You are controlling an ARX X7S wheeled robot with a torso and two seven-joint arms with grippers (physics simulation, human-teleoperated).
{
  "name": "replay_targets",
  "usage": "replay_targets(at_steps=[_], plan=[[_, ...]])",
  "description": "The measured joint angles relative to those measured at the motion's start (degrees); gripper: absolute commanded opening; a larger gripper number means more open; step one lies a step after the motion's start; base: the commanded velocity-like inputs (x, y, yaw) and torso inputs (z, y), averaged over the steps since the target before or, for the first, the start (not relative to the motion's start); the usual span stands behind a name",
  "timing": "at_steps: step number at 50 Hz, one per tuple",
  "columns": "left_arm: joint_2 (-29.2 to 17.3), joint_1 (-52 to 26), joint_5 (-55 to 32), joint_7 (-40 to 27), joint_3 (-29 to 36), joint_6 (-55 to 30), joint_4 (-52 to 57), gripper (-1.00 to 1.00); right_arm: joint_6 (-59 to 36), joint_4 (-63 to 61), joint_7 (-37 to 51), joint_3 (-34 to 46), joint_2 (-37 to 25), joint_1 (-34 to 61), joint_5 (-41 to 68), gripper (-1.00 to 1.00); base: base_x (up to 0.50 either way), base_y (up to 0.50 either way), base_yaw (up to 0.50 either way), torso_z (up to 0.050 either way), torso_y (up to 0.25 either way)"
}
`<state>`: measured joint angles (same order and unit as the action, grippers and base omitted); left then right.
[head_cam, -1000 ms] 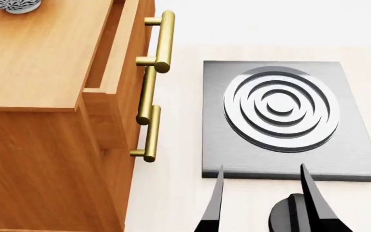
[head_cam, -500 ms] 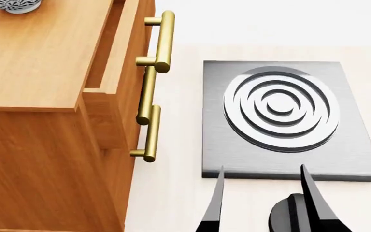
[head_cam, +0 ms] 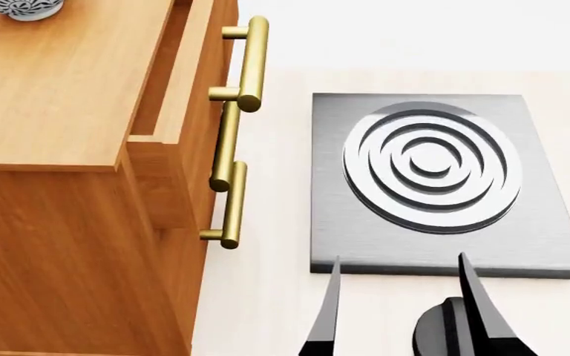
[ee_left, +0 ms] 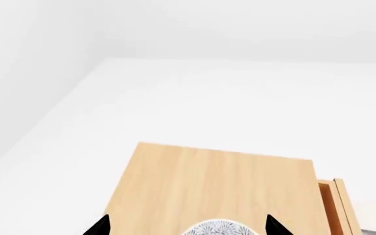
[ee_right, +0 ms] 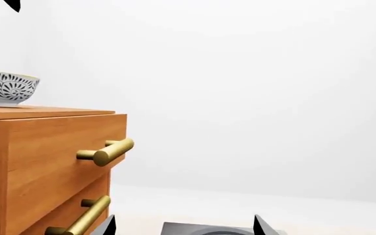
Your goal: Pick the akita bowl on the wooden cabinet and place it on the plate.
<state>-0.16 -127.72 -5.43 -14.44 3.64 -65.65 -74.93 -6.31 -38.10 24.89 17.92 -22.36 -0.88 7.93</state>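
Observation:
The akita bowl (head_cam: 23, 7), white with a dark floral pattern, stands on top of the wooden cabinet (head_cam: 57, 96) at its far left; only its lower part shows in the head view. In the right wrist view the bowl (ee_right: 5, 88) sits upright on the cabinet (ee_right: 44, 156). My left gripper (ee_left: 188, 228) hangs open above the cabinet top (ee_left: 214, 186), with the bowl still well below its fingertips. My right gripper (head_cam: 397, 297) is open and empty, low in front of the grey stove slab. The plate is out of view.
A grey stove slab (head_cam: 444, 182) with raised concentric rings lies on the pale counter right of the cabinet. Brass bar handles (head_cam: 250, 63) stick out from the cabinet's drawers towards the slab. The top drawer stands slightly pulled out.
In the head view my right gripper's fingertips have shifted a few pixels to the left. Nothing else has moved.

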Motion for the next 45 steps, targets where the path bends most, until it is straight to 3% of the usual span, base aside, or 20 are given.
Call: replay_targets(at_steps=[12, 20, 37, 45], plan=[[0.1, -0.1, 0.5, -0.5, 0.2, -4.2, -0.1, 1.0, 0.3, 0.7, -0.2, 0.5, 0.1, 0.4, 0.3, 1.0, 0.0, 0.0, 0.0, 0.0, 0.0], [0.1, -1.3, -6.2, 0.6, 8.5, -6.6, -0.1, 1.0, 0.2, 0.3, -0.2, 1.0, 0.1, 0.4, 0.2, 1.0, 0.0, 0.0, 0.0, 0.0, 0.0], [0.1, -3.1, -4.7, -0.5, 6.1, -8.3, 0.0, 1.0, 0.2, 0.6, -0.4, 2.1, 0.0, 0.7, 0.1, 1.0, 0.0, 0.0, 0.0, 0.0, -0.026], [0.1, -3.0, -6.9, -0.7, 8.8, -7.5, 0.0, 1.0, 0.2, 0.6, -0.4, 2.3, 0.0, 0.9, 0.1, 1.0, 0.0, 0.0, 0.0, 0.0, 0.0]])
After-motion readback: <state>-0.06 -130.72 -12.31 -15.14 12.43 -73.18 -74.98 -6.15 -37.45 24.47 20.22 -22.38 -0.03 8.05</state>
